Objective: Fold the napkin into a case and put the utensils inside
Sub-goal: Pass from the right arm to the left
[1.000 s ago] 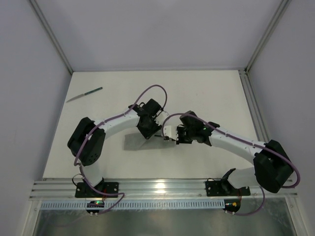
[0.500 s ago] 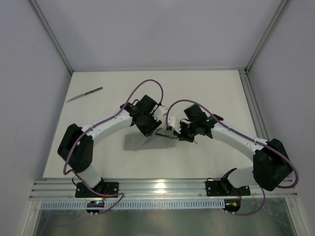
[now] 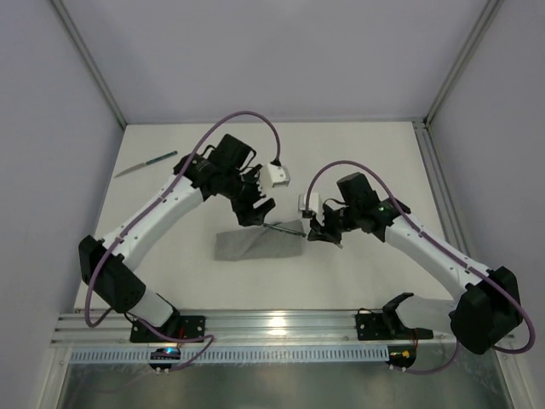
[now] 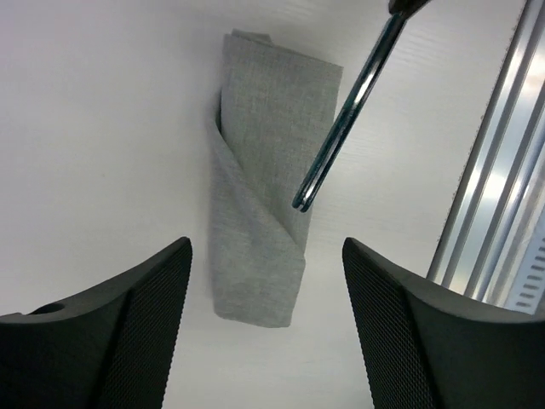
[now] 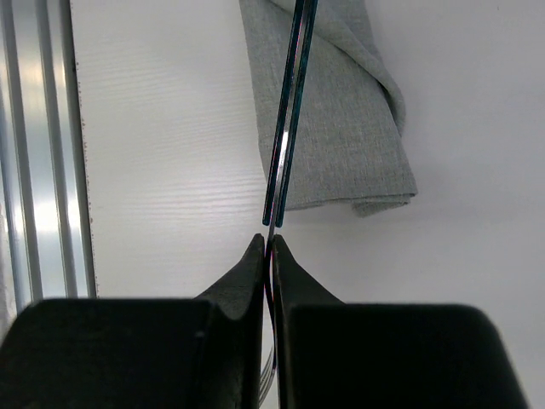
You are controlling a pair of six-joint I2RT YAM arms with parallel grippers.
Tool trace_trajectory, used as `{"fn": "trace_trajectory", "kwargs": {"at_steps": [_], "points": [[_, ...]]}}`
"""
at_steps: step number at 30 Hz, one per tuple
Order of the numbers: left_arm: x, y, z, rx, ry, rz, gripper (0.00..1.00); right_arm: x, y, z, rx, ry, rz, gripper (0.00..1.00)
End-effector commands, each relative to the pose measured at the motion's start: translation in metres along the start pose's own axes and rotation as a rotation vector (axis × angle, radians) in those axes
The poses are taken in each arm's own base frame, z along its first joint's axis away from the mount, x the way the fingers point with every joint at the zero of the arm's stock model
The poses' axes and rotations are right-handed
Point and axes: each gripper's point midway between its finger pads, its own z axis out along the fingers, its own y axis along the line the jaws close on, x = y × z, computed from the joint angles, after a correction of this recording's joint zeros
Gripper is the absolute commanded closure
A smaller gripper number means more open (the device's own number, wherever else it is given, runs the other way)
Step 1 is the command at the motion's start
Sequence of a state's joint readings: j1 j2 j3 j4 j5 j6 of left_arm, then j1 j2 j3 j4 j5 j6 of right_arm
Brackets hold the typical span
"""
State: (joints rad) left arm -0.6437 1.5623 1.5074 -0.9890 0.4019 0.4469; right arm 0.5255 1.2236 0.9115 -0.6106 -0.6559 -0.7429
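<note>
The napkin (image 3: 255, 245) lies flat as a narrow grey folded case (image 4: 264, 187) near the table's front middle. My right gripper (image 3: 320, 232) is shut on the fork (image 5: 288, 128) near its metal neck. The fork's teal handle (image 4: 345, 111) points left over the case's right end (image 5: 341, 111), and its tines show behind the fingers. My left gripper (image 3: 253, 210) hangs open above the case's far edge, with nothing between its fingers (image 4: 111, 332). The knife (image 3: 146, 163) lies alone at the far left of the table.
An aluminium rail (image 3: 281, 324) runs along the table's near edge, close to the case, and shows as the rail (image 4: 502, 170) beside the left gripper. Enclosure walls and frame posts (image 3: 92, 68) bound the table on the left, back and right.
The left arm has lifted and moved slightly back, off the napkin, and its jaws have opened. The right gripper has risen with the fork. The napkin now lies uncovered.
</note>
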Motion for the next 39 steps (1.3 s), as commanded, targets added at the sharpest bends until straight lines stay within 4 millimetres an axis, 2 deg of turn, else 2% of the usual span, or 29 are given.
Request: {"fn": "trace_trajectory", "kwargs": {"at_steps": [1, 3, 7, 11, 12, 15, 18, 19, 20, 21, 23, 24, 27, 30, 32, 33, 36, 37, 39], "points": [[-0.006, -0.03, -0.041, 0.096, -0.058, 0.312, 0.25, -0.041, 0.006, -0.016, -0.011, -0.154, -0.1, 0.97], [-0.006, -0.036, -0.039, 0.109, -0.062, 0.378, 0.19, -0.046, 0.005, -0.018, 0.011, -0.179, -0.124, 0.97], [-0.006, -0.051, -0.017, 0.174, -0.034, 0.435, 0.18, -0.062, 0.006, -0.026, 0.019, -0.235, -0.185, 0.97], [-0.018, -0.043, -0.006, 0.12, -0.04, 0.435, 0.14, -0.07, 0.009, -0.029, -0.018, -0.244, -0.213, 0.97], [-0.028, -0.035, -0.003, 0.068, -0.059, 0.438, 0.14, -0.071, 0.009, -0.029, -0.019, -0.246, -0.223, 0.97], [-0.041, -0.033, -0.003, 0.045, -0.073, 0.451, 0.17, -0.074, 0.01, -0.032, -0.021, -0.249, -0.246, 0.97], [-0.036, -0.037, 0.003, 0.067, -0.031, 0.439, 0.35, -0.075, 0.009, -0.032, -0.017, -0.25, -0.251, 0.97], [-0.033, -0.042, 0.005, 0.08, -0.013, 0.443, 0.48, -0.075, 0.009, -0.032, -0.019, -0.248, -0.248, 0.97], [-0.029, -0.043, 0.008, 0.092, 0.005, 0.443, 0.54, -0.074, 0.009, -0.031, -0.024, -0.245, -0.246, 0.97], [-0.027, -0.045, 0.009, 0.098, 0.013, 0.446, 0.64, -0.073, 0.009, -0.03, -0.03, -0.239, -0.24, 0.97], [-0.026, -0.048, 0.01, 0.114, 0.025, 0.448, 0.75, -0.07, 0.008, -0.029, -0.036, -0.228, -0.228, 0.97], [-0.026, -0.048, 0.009, 0.116, 0.025, 0.445, 0.87, -0.069, 0.009, -0.028, -0.04, -0.224, -0.223, 0.97], [-0.026, -0.054, 0.007, 0.146, 0.027, 0.434, 1.0, -0.066, 0.007, -0.025, -0.038, -0.217, -0.21, 0.97], [-0.026, -0.062, 0.007, 0.187, 0.024, 0.398, 1.0, -0.07, 0.005, -0.024, -0.035, -0.23, -0.195, 0.96], [-0.029, -0.071, 0.006, 0.223, 0.011, 0.332, 1.0, -0.074, 0.0, -0.024, -0.009, -0.239, -0.126, 0.87], [-0.027, -0.075, 0.008, 0.249, 0.019, 0.299, 1.0, -0.077, -0.003, -0.026, 0.006, -0.255, -0.119, 0.71], [-0.023, -0.088, 0.008, 0.333, 0.02, 0.19, 1.0, -0.086, -0.013, -0.032, 0.054, -0.317, 0.02, 0.44], [-0.021, -0.089, 0.009, 0.352, 0.02, 0.156, 1.0, -0.085, -0.023, -0.04, 0.091, -0.338, 0.072, 0.42], [-0.016, -0.089, 0.009, 0.404, 0.016, 0.031, 1.0, -0.081, -0.027, -0.045, 0.092, -0.375, 0.214, 0.41]]}}
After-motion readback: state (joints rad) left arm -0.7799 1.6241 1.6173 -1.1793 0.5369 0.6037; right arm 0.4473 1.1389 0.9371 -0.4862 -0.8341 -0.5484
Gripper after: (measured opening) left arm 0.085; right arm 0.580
